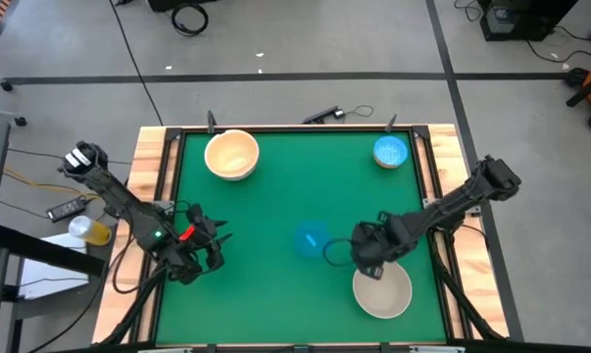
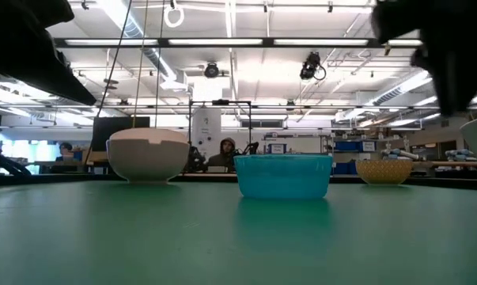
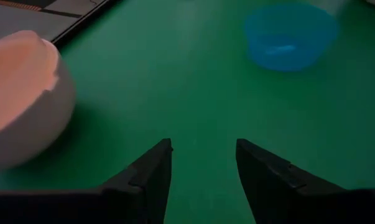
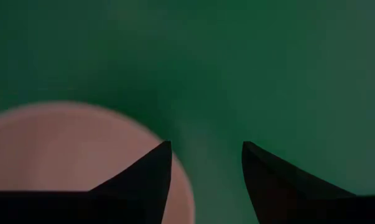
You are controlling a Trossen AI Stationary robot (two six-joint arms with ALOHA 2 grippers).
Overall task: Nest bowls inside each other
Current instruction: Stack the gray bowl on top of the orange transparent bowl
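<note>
Several bowls rest on their bases on the green mat. A beige bowl [image 1: 231, 154] [image 3: 19, 99] stands at the far left. A small bowl, blue inside [image 1: 390, 151] [image 2: 384, 169], stands at the far right. A bright blue bowl [image 1: 311, 238] [image 2: 283, 175] [image 3: 291, 36] sits near the middle. A pale bowl [image 1: 382, 291] [image 4: 69, 155] sits at the near right. My right gripper [image 1: 367, 257] [image 4: 206, 149] hangs open, pointing down, over the mat just beside that pale bowl's rim. My left gripper [image 1: 215, 245] [image 3: 204, 146] is open at the near left, slanting down toward the middle, with nothing between its fingers.
A wooden frame [image 1: 153, 186] borders the green mat [image 1: 275, 206]. Bare mat lies between the left gripper and the blue bowl. Cables and a black device [image 1: 324, 115] lie beyond the far edge. People sit in the room behind the table [image 2: 225, 150].
</note>
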